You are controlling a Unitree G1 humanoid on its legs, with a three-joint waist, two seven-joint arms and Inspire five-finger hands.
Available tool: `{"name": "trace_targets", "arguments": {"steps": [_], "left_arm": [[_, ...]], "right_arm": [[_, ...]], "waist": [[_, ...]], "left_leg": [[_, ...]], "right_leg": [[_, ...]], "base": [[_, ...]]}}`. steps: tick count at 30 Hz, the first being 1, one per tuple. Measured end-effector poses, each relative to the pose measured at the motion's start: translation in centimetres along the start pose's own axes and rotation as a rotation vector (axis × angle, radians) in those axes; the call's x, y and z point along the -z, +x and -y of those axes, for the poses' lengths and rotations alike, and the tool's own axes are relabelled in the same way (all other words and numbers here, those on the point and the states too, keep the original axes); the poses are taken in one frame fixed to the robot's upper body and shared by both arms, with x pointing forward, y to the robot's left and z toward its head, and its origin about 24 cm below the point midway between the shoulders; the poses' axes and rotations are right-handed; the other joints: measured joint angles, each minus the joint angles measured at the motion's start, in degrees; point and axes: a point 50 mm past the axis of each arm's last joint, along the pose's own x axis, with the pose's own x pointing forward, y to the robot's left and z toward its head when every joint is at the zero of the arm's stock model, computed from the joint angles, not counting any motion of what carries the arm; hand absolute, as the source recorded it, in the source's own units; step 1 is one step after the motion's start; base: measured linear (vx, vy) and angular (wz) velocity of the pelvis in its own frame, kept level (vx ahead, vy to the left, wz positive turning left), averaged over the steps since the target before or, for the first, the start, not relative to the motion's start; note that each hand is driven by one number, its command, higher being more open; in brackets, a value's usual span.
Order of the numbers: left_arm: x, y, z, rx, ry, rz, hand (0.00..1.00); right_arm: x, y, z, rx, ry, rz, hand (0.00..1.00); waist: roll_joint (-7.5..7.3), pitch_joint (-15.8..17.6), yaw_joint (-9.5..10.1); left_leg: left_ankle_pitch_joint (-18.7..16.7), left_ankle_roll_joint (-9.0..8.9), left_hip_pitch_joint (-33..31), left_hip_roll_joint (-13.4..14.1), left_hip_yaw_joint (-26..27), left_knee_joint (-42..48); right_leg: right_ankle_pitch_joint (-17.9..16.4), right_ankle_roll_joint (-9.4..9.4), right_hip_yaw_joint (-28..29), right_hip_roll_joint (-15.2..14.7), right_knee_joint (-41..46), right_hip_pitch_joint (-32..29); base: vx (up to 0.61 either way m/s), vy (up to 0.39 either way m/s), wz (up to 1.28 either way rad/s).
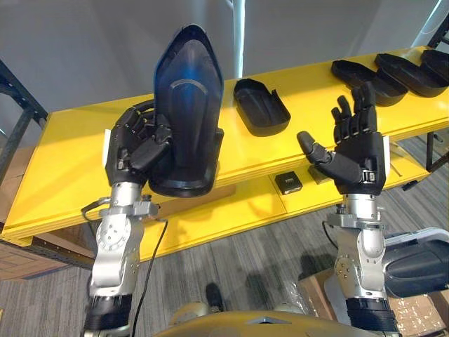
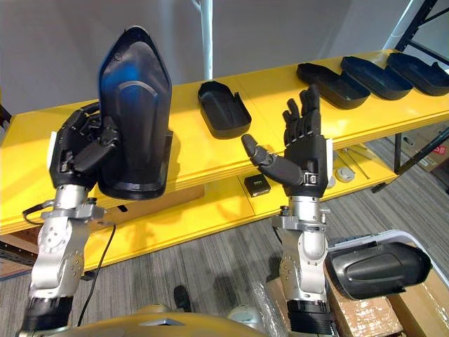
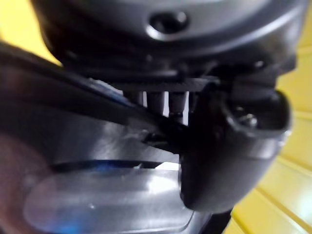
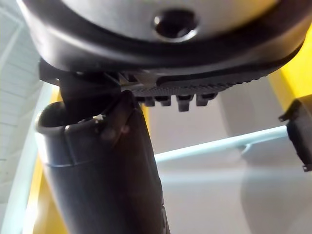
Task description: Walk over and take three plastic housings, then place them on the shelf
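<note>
Left eye view: left hand (image 1: 137,144) fingers curled round upright black housing (image 1: 186,105) above yellow shelf (image 1: 63,161); right hand (image 1: 358,151) fingers straight, empty. Right eye view: four spare housings (image 2: 223,107) lie on shelf. Left wrist view: thumb (image 3: 229,146) against housing.

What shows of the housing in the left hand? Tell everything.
The held housing is a glossy black plastic shell, long, tapering to a rounded tip, with a curved line across its face. It stands upright, tip up, before the yellow shelf; the left hand is curled round its lower edge.
</note>
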Motion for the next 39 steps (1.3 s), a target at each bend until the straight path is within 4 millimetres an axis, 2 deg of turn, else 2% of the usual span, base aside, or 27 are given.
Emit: {"name": "trace_targets", "arguments": {"steps": [2, 5, 7, 10, 12, 17, 21, 25, 32, 39], "left_arm": [[1.2, 1.3, -0.2, -0.028, -0.050, -0.063, 0.00], [2.5, 2.5, -0.6, -0.091, -0.122, -0.127, 0.00], [3.1, 3.2, -0.9, -0.138, -0.161, -0.160, 0.00], [3.2, 5.5, -0.6, -0.197, -0.229, -0.174, 0.00], [2.8, 7.3, -0.3, -0.244, -0.278, -0.178, 0.00], [1.9, 10.0, 0.0, -0.341, -0.288, -0.180, 0.00], [1.3, 10.4, -0.9, -0.428, -0.278, -0.185, 0.00], [1.5, 10.4, -1.5, -0.482, -0.255, -0.221, 0.00], [1.3, 10.8, -2.0, -0.532, -0.234, -0.239, 0.00], [0.9, 11.1, -1.9, -0.561, -0.214, -0.232, 0.00]], "right_arm": [[0.6, 0.0, -0.8, -0.036, 0.008, -0.034, 1.00], [0.7, 0.0, -1.0, -0.053, -0.012, -0.047, 1.00], [0.8, 0.3, -0.8, -0.053, -0.017, -0.052, 1.00], [0.5, 1.7, -0.9, -0.088, -0.036, -0.033, 1.00], [0.3, 3.0, -1.1, -0.119, -0.048, -0.016, 1.00], [0.3, 3.2, -1.2, -0.138, -0.054, -0.022, 1.00], [0.4, 3.1, -1.2, -0.144, -0.053, -0.029, 1.00], [0.8, 2.3, -0.9, -0.133, -0.056, -0.059, 1.00], [0.8, 2.3, -1.0, -0.132, -0.054, -0.060, 1.00], [0.9, 2.3, -1.0, -0.131, -0.052, -0.066, 1.00]], "waist": [[0.04, 0.0, -1.22], [0.42, 0.2, -2.12], [0.60, 0.3, -2.66], [1.35, 1.7, -3.21], [1.99, 3.6, -4.29], [2.13, 5.4, -5.83], [2.23, 6.7, -7.10], [2.03, 7.1, -7.03], [2.18, 8.0, -7.03], [2.14, 8.5, -6.98]], "left_leg": [[0.9, 0.10, -0.6, 0.0, 0.3, -0.1], [1.3, 0.38, -1.4, 0.3, 1.1, 0.1], [2.0, 1.26, -1.9, 0.6, 1.6, 0.2], [2.6, 1.56, -3.4, 1.1, 2.3, 0.2], [2.8, 1.53, -3.7, 1.3, 2.7, 0.2], [2.8, 1.54, -4.1, 1.4, 4.2, 0.2], [2.8, 1.54, -3.9, 1.7, 5.1, 0.2], [2.4, 0.98, -3.7, 2.3, 5.3, 0.9], [2.1, 0.37, -3.7, 3.1, 5.4, 1.8], [2.3, 0.62, -3.7, 3.3, 5.4, 2.0]], "right_leg": [[0.9, 0.10, 0.2, 0.1, 0.0, -0.8], [1.3, 0.68, 1.2, 0.4, 0.3, -2.2], [1.3, 0.71, 1.8, 0.6, 1.1, -3.5], [1.2, 0.58, 2.9, 0.9, 2.3, -6.0], [1.1, 0.31, 3.5, 1.0, 3.1, -7.1], [0.9, 0.05, 5.5, 1.0, 4.2, -9.0], [0.8, -0.13, 6.6, 1.1, 4.9, -9.8], [0.5, -0.59, 6.8, 1.2, 5.4, -9.8], [0.1, -1.18, 7.0, 1.8, 5.9, -9.9], [0.1, -1.20, 7.0, 1.9, 5.9, -9.9]], "base": [[0.02, 0.036, -0.07], [0.05, -0.001, -0.14], [0.05, -0.032, -0.14], [0.02, -0.037, -0.16], [-0.01, -0.038, -0.14], [0.00, -0.021, -0.18], [0.00, -0.023, -0.13], [0.00, -0.034, -0.05], [-0.01, -0.034, -0.02], [0.00, -0.009, 0.00]]}}
